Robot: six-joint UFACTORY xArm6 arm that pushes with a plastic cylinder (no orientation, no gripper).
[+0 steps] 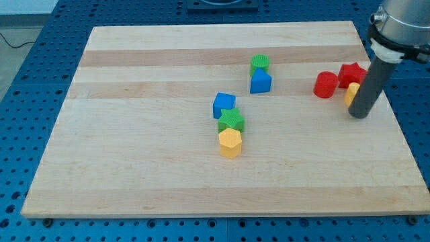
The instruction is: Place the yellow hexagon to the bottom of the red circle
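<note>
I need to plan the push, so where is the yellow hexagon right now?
The yellow hexagon lies near the board's middle, at the bottom of a short column, touching the green block above it, far left of the red circle and my tip.

Pale wooden counter with lengthwise grain bands, lay on a blue perforated base showing around every counter edge, thin dark cable beyond the counter's upper left corner, light was even

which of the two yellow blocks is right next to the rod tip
The yellow block at the view's right, partly hidden behind my tip, beside the red blocks. The yellow hexagon sits far off mid-board, below a green block.
</note>
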